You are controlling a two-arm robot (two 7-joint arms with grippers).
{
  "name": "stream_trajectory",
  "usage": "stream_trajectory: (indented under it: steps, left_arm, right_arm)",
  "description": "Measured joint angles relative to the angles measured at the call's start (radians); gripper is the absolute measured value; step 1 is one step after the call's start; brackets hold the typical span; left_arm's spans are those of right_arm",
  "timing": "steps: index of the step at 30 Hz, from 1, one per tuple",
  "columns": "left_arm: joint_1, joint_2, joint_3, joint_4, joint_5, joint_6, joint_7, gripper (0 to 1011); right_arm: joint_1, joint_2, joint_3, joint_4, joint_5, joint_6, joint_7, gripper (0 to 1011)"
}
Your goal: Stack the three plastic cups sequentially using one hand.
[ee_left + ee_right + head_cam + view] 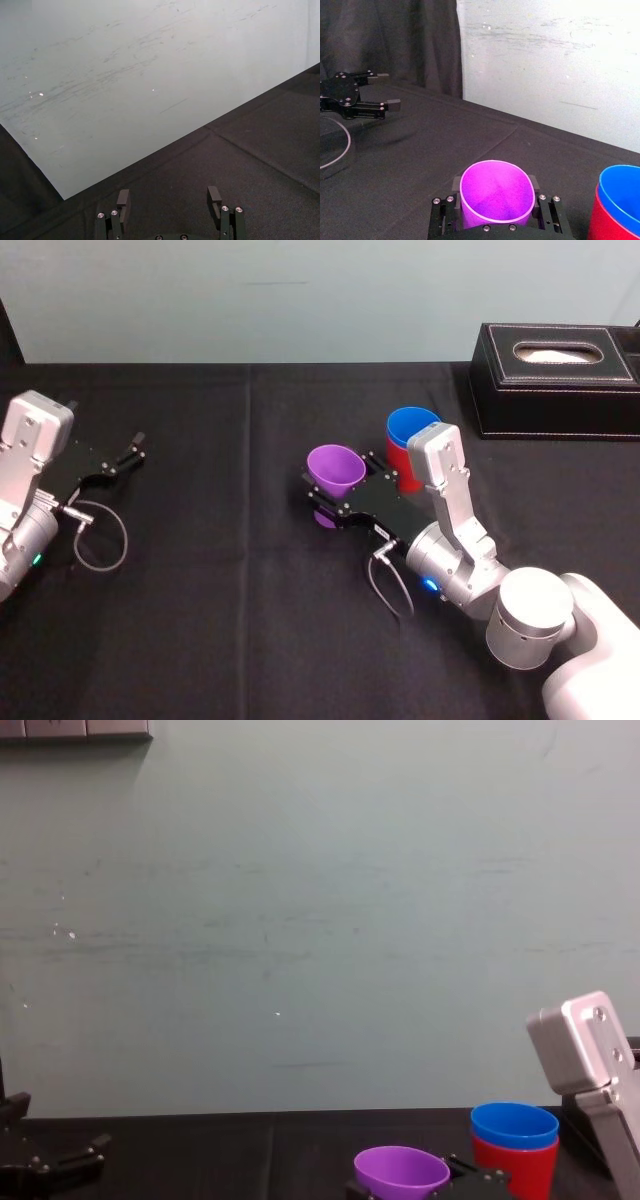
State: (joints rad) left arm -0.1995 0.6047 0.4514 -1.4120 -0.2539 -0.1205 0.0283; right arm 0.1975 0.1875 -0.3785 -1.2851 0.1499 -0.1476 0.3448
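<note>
Head view: right claw (pixel 322 498) grips purple cup (pixel 335 470) (rim near blue cup (pixel 412 428)).

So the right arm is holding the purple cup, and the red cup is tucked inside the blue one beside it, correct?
Not quite: the blue plastic cup sits inside the red plastic cup, not the reverse, as the right wrist view shows. The right gripper does have its fingers shut on the purple plastic cup beside them. The left gripper lies parked, open, far left.
</note>
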Motion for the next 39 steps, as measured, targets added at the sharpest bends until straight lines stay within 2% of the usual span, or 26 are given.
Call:
stream_trajectory:
  steps: [6,10,11,12,18,24,30,39]
  left_arm:
    - [0.0,0.0,0.0,0.0,0.0,0.0,0.0,1005]
    - [0.0,0.0,0.0,0.0,0.0,0.0,0.0,1005]
    - [0.0,0.0,0.0,0.0,0.0,0.0,0.0,1005]
    - [0.0,0.0,0.0,0.0,0.0,0.0,0.0,1005]
    - [0.0,0.0,0.0,0.0,0.0,0.0,0.0,1005]
    - [0.0,0.0,0.0,0.0,0.0,0.0,0.0,1005]
    - [0.0,0.0,0.0,0.0,0.0,0.0,0.0,1005]
    - [0.0,0.0,0.0,0.0,0.0,0.0,0.0,1005]
  right_arm:
    - [-0.003,0.012,-0.003,-0.032,-0.005,0.003,0.008,754]
    - [-0.001,0.016,0.003,-0.065,0.005,0.051,0.008,754]
    - [0.001,0.019,0.007,-0.081,0.017,0.077,0.011,754]
    - [0.001,0.019,0.007,-0.081,0.017,0.077,0.011,754]
    - [0.012,0.045,0.014,-0.184,0.065,0.194,0.031,754]
    - [0.029,0.076,0.014,-0.282,0.08,0.264,0.026,755]
    - [0.047,0.108,0.023,-0.338,0.092,0.306,0.018,754]
    - [0.047,0.161,0.083,-0.359,0.124,0.315,-0.005,754]
